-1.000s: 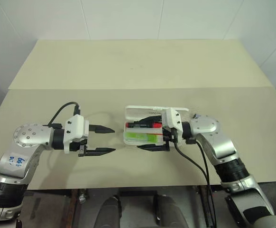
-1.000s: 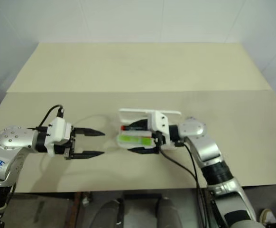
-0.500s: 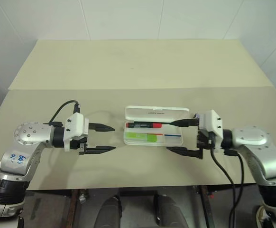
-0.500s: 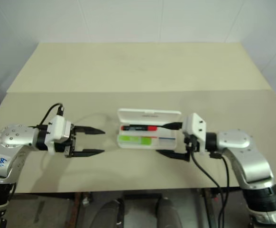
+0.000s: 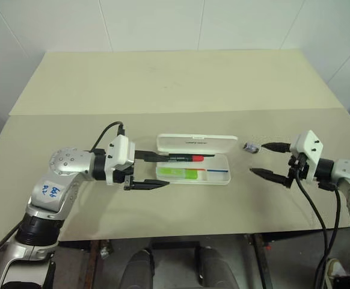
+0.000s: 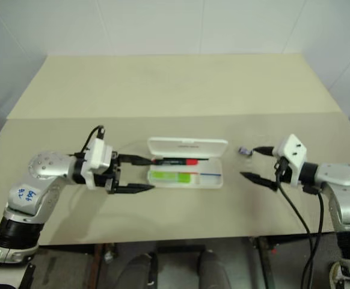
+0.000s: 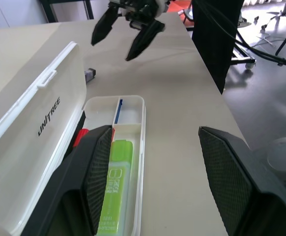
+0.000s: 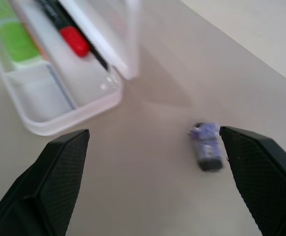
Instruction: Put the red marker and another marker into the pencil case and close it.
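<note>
Open pencil case (image 5: 223, 178) holds red marker (image 5: 186, 158) and green marker (image 5: 178, 173); left gripper (image 5: 157, 170) and right gripper (image 5: 263, 159) both spread wide, empty.

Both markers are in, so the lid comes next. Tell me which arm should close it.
Left. The left gripper stands open right at the pencil case, one finger beside its raised lid. The right gripper hangs open off to the side, apart from the case, near a small purple object.
</note>
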Controlling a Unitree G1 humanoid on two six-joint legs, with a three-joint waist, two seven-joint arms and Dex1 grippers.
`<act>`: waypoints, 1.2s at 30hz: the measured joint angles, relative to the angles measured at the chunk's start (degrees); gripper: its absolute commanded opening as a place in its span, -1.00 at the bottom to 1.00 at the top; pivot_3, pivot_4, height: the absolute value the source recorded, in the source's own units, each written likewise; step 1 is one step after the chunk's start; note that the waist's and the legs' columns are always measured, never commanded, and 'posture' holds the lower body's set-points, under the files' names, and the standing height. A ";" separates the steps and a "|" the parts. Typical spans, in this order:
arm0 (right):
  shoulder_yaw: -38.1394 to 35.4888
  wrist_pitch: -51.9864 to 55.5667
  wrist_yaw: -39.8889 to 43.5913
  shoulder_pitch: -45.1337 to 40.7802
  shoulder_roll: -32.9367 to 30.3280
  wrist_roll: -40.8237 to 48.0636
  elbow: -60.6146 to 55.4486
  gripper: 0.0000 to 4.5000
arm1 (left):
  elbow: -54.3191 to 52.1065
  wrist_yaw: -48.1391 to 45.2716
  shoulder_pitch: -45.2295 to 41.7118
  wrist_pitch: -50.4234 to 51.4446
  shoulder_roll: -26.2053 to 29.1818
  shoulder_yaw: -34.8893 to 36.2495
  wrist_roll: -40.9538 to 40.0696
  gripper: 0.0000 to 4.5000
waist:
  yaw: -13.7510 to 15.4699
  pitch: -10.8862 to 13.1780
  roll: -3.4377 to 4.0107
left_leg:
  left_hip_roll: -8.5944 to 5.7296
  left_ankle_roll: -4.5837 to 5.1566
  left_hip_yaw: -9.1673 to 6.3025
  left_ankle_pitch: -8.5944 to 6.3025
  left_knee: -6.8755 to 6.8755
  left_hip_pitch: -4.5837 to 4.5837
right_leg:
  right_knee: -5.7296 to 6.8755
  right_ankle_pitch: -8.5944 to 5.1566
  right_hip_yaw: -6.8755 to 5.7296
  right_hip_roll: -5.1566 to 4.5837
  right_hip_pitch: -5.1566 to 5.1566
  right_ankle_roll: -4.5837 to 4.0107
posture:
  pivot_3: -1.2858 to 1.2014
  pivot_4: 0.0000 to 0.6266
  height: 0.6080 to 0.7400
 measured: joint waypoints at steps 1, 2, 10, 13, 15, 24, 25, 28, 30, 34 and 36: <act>0.18 -0.71 -0.23 -0.67 0.44 -0.39 1.49 0.99 | -0.01 0.10 -0.18 0.17 -0.10 -0.12 0.00 0.33 | 0.03 0.00 0.00 | 0.00 0.00 0.00 0.00 -0.01 0.00 | 0.00 0.01 0.00 0.00 0.00 0.03 | 0.03 -0.52 1.00; 0.49 -1.40 -0.49 -1.72 1.09 -0.77 3.41 0.99 | 0.00 0.29 -0.27 0.36 -0.23 -0.20 0.02 0.33 | 0.01 0.00 0.00 | 0.00 0.00 0.00 0.00 0.00 0.00 | 0.00 0.06 0.00 0.00 0.00 0.11 | 0.03 -0.52 1.00; 5.28 -7.49 -1.57 -11.61 6.34 -6.19 19.88 0.99 | -0.06 3.62 -1.87 2.49 -3.86 -3.11 0.63 0.33 | 0.00 0.00 0.00 | -0.01 0.00 0.00 0.00 0.01 0.00 | 0.02 0.10 0.02 0.01 0.01 0.19 | 0.03 -0.52 1.00; 6.80 -9.83 -1.63 -14.48 8.01 -7.85 25.40 0.99 | -0.10 4.70 -2.59 3.00 -4.37 -3.60 0.91 0.33 | 0.00 0.00 0.00 | -0.01 -0.01 0.00 0.00 0.01 0.00 | 0.02 0.11 0.02 0.01 0.00 0.22 | 0.03 -0.52 1.00; 6.93 -11.05 -1.71 -15.98 8.60 -8.72 28.60 0.92 | -0.10 5.24 -2.60 3.23 -4.44 -3.67 1.02 0.33 | 0.00 0.01 0.01 | -0.02 -0.01 0.01 0.00 0.00 -0.01 | 0.01 0.12 0.02 0.01 0.00 0.23 | 0.03 -0.52 1.00; 7.55 -15.97 -1.16 -20.59 9.66 -10.54 39.14 -0.43 | -1.14 6.93 -2.58 4.14 -4.49 -3.78 1.04 0.33 | -0.04 0.01 0.01 | -0.04 -0.02 0.02 0.01 0.06 0.03 | 0.04 0.16 0.06 0.01 0.06 0.29 | 0.03 -0.52 1.00; 7.56 -16.27 -1.15 -20.97 9.66 -10.57 40.03 -0.59 | -1.30 6.95 -2.58 4.16 -4.39 -3.77 1.04 0.33 | -0.04 0.01 0.01 | -0.04 -0.02 0.02 0.01 0.07 0.03 | 0.06 0.15 0.06 0.01 0.06 0.29 | 0.03 -0.52 1.00; 7.56 -17.31 -0.57 -21.47 9.39 -10.70 41.55 -0.83 | -2.08 7.01 -2.58 4.32 -4.25 -3.76 1.03 0.33 | -0.04 0.01 0.01 | -0.03 -0.03 0.01 0.02 0.07 0.04 | 0.06 0.15 0.06 0.01 0.06 0.28 | 0.03 -0.52 1.00; 7.56 -17.58 -0.03 -21.52 9.09 -10.81 41.86 -0.83 | -2.27 7.01 -2.58 4.38 -4.19 -3.75 1.03 0.33 | 0.04 0.01 0.01 | -0.03 -0.03 0.01 0.01 0.07 0.03 | 0.06 0.15 0.06 0.01 0.07 0.28 | 0.03 -0.52 1.00; 7.55 -17.74 0.50 -20.98 8.49 -10.98 41.04 -0.83 | -2.26 6.84 -2.58 4.39 -3.78 -3.72 1.03 0.33 | 0.16 0.01 0.01 | -0.05 -0.03 0.00 0.01 0.06 0.02 | 0.04 0.15 0.06 0.00 0.07 0.29 | 0.03 -0.52 1.00; 7.41 -16.87 1.94 -18.56 7.16 -10.44 37.24 -0.83 | -2.25 6.49 -2.56 4.20 -3.30 -3.66 1.03 0.33 | 0.28 0.01 0.01 | -0.06 -0.03 -0.03 0.01 0.04 0.00 | 0.03 0.13 0.05 0.00 0.06 0.29 | 0.03 -0.52 1.00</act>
